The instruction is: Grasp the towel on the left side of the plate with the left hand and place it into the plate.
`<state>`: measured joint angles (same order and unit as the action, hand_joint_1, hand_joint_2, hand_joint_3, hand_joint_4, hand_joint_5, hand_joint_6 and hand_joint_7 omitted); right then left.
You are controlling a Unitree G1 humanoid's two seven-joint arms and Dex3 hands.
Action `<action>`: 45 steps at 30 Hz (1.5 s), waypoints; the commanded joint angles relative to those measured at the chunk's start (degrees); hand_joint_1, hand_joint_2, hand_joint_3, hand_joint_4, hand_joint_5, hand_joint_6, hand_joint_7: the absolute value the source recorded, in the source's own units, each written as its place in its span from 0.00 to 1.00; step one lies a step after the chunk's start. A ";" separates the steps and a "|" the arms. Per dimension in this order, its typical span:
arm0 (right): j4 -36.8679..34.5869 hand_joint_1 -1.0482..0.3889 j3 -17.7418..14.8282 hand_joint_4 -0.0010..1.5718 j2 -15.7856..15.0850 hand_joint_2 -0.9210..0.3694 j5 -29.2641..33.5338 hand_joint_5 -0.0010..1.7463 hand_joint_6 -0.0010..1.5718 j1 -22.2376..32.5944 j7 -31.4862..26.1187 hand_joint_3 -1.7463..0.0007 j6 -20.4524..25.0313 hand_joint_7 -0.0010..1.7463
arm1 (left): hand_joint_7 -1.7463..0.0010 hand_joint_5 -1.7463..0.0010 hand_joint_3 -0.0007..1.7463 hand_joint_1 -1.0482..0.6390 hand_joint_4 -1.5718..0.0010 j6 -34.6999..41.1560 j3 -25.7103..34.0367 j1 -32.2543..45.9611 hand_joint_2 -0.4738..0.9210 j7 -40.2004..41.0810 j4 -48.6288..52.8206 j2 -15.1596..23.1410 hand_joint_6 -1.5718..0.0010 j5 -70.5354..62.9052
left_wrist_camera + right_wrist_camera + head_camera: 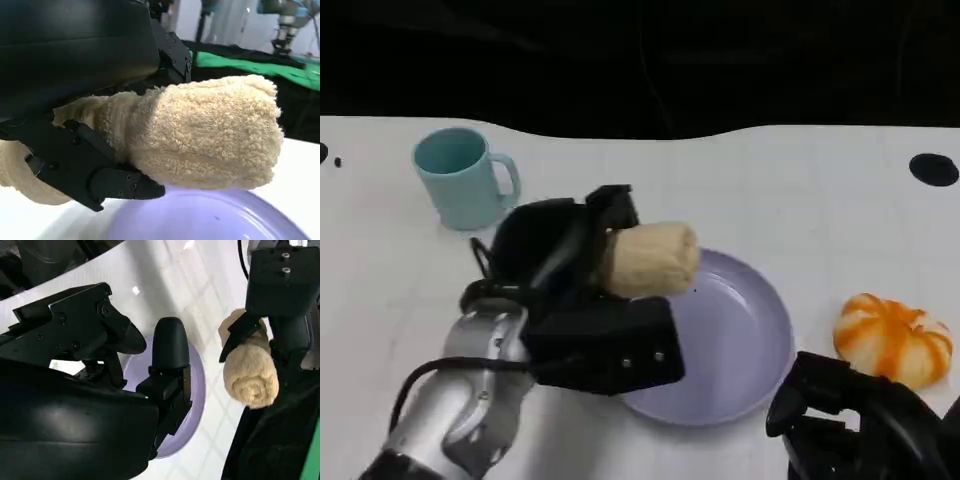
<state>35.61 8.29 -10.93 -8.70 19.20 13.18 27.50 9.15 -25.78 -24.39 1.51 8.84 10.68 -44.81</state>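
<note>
One rolled towel, one plate, one mug — one orange pumpkin-like thing, perhaps bread — two hands.

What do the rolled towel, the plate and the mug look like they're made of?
Rolled towel: beige terry cloth, with a looped, fuzzy pile. Plate: lavender, smooth with a soft sheen, probably plastic or glazed ceramic. Mug: teal, smooth, matte-looking, likely ceramic or plastic; the look leaves it open.
</note>
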 commanded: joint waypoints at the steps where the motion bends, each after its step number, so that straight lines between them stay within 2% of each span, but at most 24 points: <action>1: 1.27 0.70 -0.49 0.45 -0.20 0.17 -0.64 1.00 0.35 0.33 -0.18 0.41 0.75 0.92 | 0.02 0.00 0.49 0.48 0.45 2.88 -2.65 -3.66 0.76 -3.53 0.75 -2.63 0.60 -1.88; 4: 1.39 0.69 -0.28 0.46 -0.24 0.17 -0.54 1.00 0.35 0.57 -0.16 0.41 0.47 0.92 | 0.07 0.00 0.40 0.48 0.47 3.74 -4.41 -5.23 0.80 -3.55 3.31 -5.01 0.57 -2.58; 6: 1.44 0.69 -0.16 0.46 -0.34 0.17 -0.39 1.00 0.35 0.66 -0.09 0.41 0.21 0.92 | 0.05 0.00 0.38 0.48 0.46 3.18 -4.85 -5.86 0.80 -2.17 5.37 -6.55 0.57 -2.16; 12: 1.70 0.68 0.10 0.46 -0.37 0.17 -0.03 1.00 0.36 0.80 -0.33 0.42 0.27 0.93 | 0.00 0.00 0.38 0.47 0.45 1.91 -6.08 -7.41 0.83 -0.52 9.47 -9.45 0.61 -1.92; 14: 1.71 0.68 0.13 0.46 -0.24 0.17 -0.17 1.00 0.36 0.95 -0.28 0.42 -0.11 0.93 | 0.04 0.00 0.40 0.48 0.44 1.35 -6.38 -7.55 0.82 -0.51 10.23 -9.62 0.59 -1.78; 15: 1.80 0.69 0.08 0.46 -0.16 0.17 -0.36 1.00 0.36 1.02 -0.27 0.42 -0.05 0.92 | 0.09 0.00 0.42 0.49 0.44 0.91 -6.38 -7.49 0.81 -0.53 10.50 -9.54 0.57 -1.56; 16: 1.93 0.69 0.02 0.46 -0.09 0.17 -0.56 1.00 0.36 1.07 -0.27 0.42 0.17 0.92 | 0.18 0.00 0.42 0.48 0.44 0.55 -6.30 -7.38 0.80 -0.76 10.61 -9.42 0.55 -1.27; 17: 2.05 0.69 0.01 0.46 -0.11 0.17 -0.63 1.00 0.36 1.06 -0.28 0.42 0.40 0.92 | 0.38 0.00 0.38 0.48 0.46 0.20 -6.22 -7.33 0.81 -1.38 10.59 -9.19 0.49 -0.92; 19: 2.25 0.69 0.10 0.46 -0.20 0.17 -0.52 1.00 0.36 1.02 -0.32 0.41 0.67 0.92 | 0.61 0.03 0.28 0.46 0.50 0.37 -6.35 -7.51 0.87 -3.75 10.31 -8.50 0.43 -0.68; 20: 2.28 0.68 0.11 0.46 -0.22 0.17 -0.52 1.00 0.36 1.01 -0.31 0.41 0.69 0.92 | 0.74 0.11 0.19 0.45 0.56 0.53 -6.71 -7.73 0.94 -5.08 10.17 -8.00 0.43 -0.89; 22: 2.32 0.68 0.09 0.46 -0.28 0.17 -0.46 1.00 0.36 0.97 -0.32 0.41 0.76 0.92 | 0.85 0.18 0.12 0.43 0.61 1.12 -7.54 -8.10 0.98 -7.77 9.51 -7.04 0.45 -1.70; 23: 2.35 0.68 0.09 0.46 -0.34 0.17 -0.38 1.00 0.36 0.93 -0.34 0.41 0.83 0.92 | 0.92 0.36 0.10 0.39 0.65 1.57 -8.01 -8.23 0.99 -9.18 8.93 -6.55 0.53 -2.22; 25: 2.42 0.68 0.03 0.46 -0.49 0.17 -0.33 1.00 0.36 0.88 -0.27 0.41 0.86 0.92 | 0.97 0.57 0.08 0.34 0.68 2.75 -8.82 -8.27 1.00 -12.10 7.40 -5.78 0.62 -3.27; 26: 2.44 0.68 -0.01 0.46 -0.49 0.17 -0.36 1.00 0.36 0.88 -0.25 0.41 0.86 0.92 | 0.99 0.71 0.07 0.30 0.72 3.17 -9.07 -8.25 1.00 -13.33 6.78 -5.52 0.70 -3.49; 27: 2.45 0.68 -0.06 0.46 -0.42 0.17 -0.45 1.00 0.36 0.91 -0.25 0.41 0.80 0.92 | 0.99 0.77 0.07 0.28 0.74 3.68 -9.41 -8.29 1.00 -14.81 6.14 -5.23 0.75 -3.77; 29: 2.38 0.69 -0.21 0.46 -0.25 0.17 -0.77 1.00 0.36 1.02 -0.15 0.41 0.60 0.92 | 1.00 0.88 0.08 0.21 0.85 4.45 -10.11 -8.25 1.00 -16.66 5.06 -4.68 0.86 -4.63; 31: 2.31 0.69 -0.27 0.46 -0.25 0.17 -0.82 1.00 0.36 1.10 -0.12 0.41 0.40 0.92 | 1.00 0.92 0.08 0.17 0.91 4.95 -10.52 -8.09 1.00 -17.46 4.22 -4.35 0.91 -5.48; 34: 2.49 0.68 -0.23 0.46 -0.45 0.17 -0.56 1.00 0.36 1.11 -0.26 0.41 0.60 0.92 | 1.00 0.94 0.09 0.14 0.93 4.97 -10.62 -7.80 1.00 -18.08 2.91 -3.74 0.93 -6.08; 42: 2.33 0.68 -0.26 0.46 -0.38 0.17 -0.64 1.00 0.36 0.95 -0.24 0.41 0.83 0.93 | 0.99 0.93 0.11 0.09 0.94 2.86 -9.00 -5.75 1.00 -18.17 -1.61 -1.52 0.92 -4.70; 45: 2.31 0.68 -0.12 0.46 -0.23 0.17 -0.65 1.00 0.36 0.90 -0.34 0.41 0.87 0.93 | 0.99 0.92 0.11 0.09 0.93 0.80 -6.96 -3.11 1.00 -17.73 -5.49 0.57 0.92 -2.60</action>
<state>37.40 8.59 -10.90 -9.01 19.98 13.10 27.94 11.50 -34.89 -29.76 -16.83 6.48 9.04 -48.85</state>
